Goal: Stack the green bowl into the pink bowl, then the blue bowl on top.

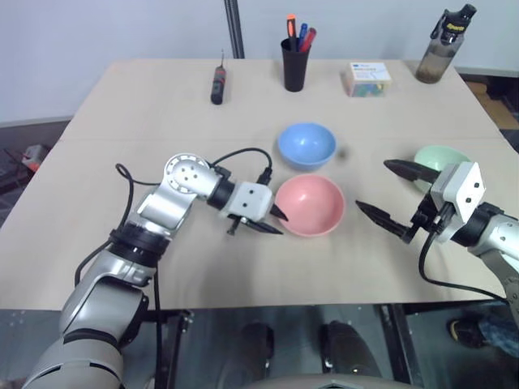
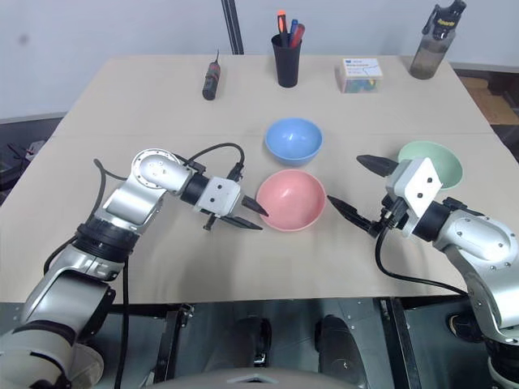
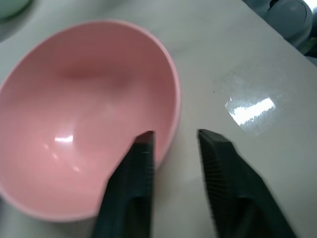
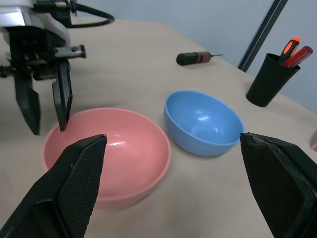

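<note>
my left gripper (image 1: 274, 220) straddles the pink bowl's (image 1: 310, 204) near rim, jaws parted, gripping nothing. my right gripper (image 1: 388, 194) hangs wide open between pink and the green bowl (image 2: 431, 161). the blue bowl (image 1: 306, 144) sits just behind pink. green looks light, stiff, slick plastic, so i'd pinch its thin rim.

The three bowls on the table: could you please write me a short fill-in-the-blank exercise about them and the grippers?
1. The left gripper straddles the rim of the ____ bowl.
2. The bowl nearest the black pen cup is ____.
3. The green bowl lies behind the ____ gripper.
4. All three bowls stand ____, none nested.

Missing words: pink; blue; right; apart
</note>
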`<action>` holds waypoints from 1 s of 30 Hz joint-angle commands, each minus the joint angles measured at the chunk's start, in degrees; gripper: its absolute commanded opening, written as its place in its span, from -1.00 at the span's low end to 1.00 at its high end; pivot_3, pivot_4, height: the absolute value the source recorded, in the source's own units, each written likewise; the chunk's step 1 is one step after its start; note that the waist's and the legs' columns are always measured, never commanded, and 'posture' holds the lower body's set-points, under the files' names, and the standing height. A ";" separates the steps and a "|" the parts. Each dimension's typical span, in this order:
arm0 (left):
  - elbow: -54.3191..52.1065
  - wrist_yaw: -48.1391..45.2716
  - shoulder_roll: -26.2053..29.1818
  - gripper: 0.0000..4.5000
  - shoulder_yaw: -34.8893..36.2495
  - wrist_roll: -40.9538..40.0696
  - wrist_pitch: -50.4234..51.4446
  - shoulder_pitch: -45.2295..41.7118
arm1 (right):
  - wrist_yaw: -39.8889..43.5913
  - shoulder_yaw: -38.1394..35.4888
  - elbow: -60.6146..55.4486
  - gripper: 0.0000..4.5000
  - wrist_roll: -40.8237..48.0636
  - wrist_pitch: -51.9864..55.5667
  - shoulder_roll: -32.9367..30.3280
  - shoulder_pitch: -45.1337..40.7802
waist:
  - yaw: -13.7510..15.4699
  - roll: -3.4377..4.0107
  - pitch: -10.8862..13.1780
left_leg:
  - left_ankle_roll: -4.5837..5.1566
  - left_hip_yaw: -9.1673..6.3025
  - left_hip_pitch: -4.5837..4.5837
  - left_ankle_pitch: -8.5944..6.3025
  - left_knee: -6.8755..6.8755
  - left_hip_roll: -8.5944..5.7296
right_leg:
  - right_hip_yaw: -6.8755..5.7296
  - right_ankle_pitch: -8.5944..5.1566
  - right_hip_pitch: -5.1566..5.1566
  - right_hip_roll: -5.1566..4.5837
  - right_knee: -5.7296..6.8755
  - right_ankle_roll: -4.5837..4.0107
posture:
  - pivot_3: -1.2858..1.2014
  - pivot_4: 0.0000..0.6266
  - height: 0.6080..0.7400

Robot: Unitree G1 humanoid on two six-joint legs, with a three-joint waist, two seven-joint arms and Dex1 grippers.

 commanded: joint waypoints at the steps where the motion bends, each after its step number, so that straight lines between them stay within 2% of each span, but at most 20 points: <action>1: -2.74 2.09 0.38 0.44 4.68 -2.72 1.24 -0.47 | -3.83 -1.02 3.73 1.00 -4.28 2.30 -1.57 -2.19 | 0.01 0.00 0.00 | 0.00 0.00 0.00 0.00 0.01 0.00 | 0.01 0.00 0.00 -0.01 0.00 0.00 | 0.03 -0.52 1.00; 2: -3.58 3.08 0.27 0.66 5.82 -3.52 1.88 -0.18 | -4.88 -0.98 4.73 1.00 -5.19 3.25 -1.73 -2.64 | 0.01 0.00 0.00 | 0.00 0.00 -0.01 0.00 0.02 0.00 | 0.01 0.00 0.00 -0.02 0.00 0.00 | 0.03 -0.52 1.00; 4: -5.09 6.98 -0.68 0.96 8.84 -4.82 2.93 0.33 | -7.18 -0.74 7.03 1.00 -7.72 5.16 -2.33 -3.76 | 0.01 0.00 0.00 | 0.00 -0.01 -0.01 0.00 0.03 0.04 | 0.01 0.00 0.00 -0.02 0.01 0.00 | 0.03 -0.52 1.00; 6: -9.10 9.40 0.53 0.96 12.69 -7.79 7.23 2.85 | -9.23 0.03 10.60 1.00 -10.39 7.98 -3.16 -5.53 | -0.06 0.00 0.00 | -0.01 -0.04 -0.02 0.01 0.02 0.06 | -0.01 0.00 -0.02 -0.02 0.02 0.00 | 0.03 -0.52 1.00; 8: -13.43 14.54 -0.64 0.96 17.81 -12.71 12.91 6.32 | -10.52 0.87 13.75 1.00 -12.33 10.07 -3.62 -7.08 | -0.32 0.02 0.00 | -0.01 0.03 -0.01 0.01 0.00 0.10 | 0.06 0.00 -0.05 -0.03 0.02 0.00 | 0.03 -0.52 1.00; 11: -18.20 20.81 -1.82 0.96 22.16 -15.96 18.45 10.55 | -11.20 1.90 16.88 1.00 -13.99 11.94 -3.57 -8.88 | -0.14 0.02 0.00 | -0.02 0.03 -0.01 0.01 -0.01 0.15 | 0.07 0.00 -0.08 -0.03 0.04 0.00 | 0.03 -0.52 1.00; 17: -23.45 23.59 -1.42 0.96 26.73 -22.90 25.23 15.26 | -11.53 3.70 21.75 1.00 -16.04 12.58 -2.66 -12.76 | 0.10 0.01 -0.01 | -0.03 0.02 -0.02 0.02 0.00 0.11 | 0.06 0.00 -0.07 -0.06 0.04 0.00 | 0.03 -0.52 1.00; 23: -27.03 22.30 -0.14 0.96 30.13 -30.35 29.53 18.04 | -11.95 4.84 27.48 1.00 -17.78 13.79 -1.76 -15.00 | 0.03 0.02 -0.01 | -0.25 0.02 -0.02 0.14 -0.03 0.13 | 0.05 0.00 -0.08 -0.05 0.03 0.00 | 0.03 -0.52 1.00; 26: -27.93 20.10 1.45 1.00 31.35 -33.56 31.07 19.12 | -11.45 5.73 30.55 0.69 -18.46 13.48 -1.32 -16.00 | -0.03 0.02 -0.01 | -0.25 0.05 -0.01 0.14 -0.03 0.12 | 0.08 0.00 -0.08 -0.06 0.02 0.00 | 0.03 -0.52 1.00; 30: -28.60 20.44 2.08 1.00 32.13 -34.93 31.56 19.92 | -10.70 6.47 32.85 -0.04 -19.27 12.38 -1.12 -16.79 | -0.06 0.02 -0.01 | -0.25 0.07 0.00 0.14 -0.03 0.12 | 0.10 0.00 -0.08 -0.05 0.02 0.00 | 0.03 -0.52 1.00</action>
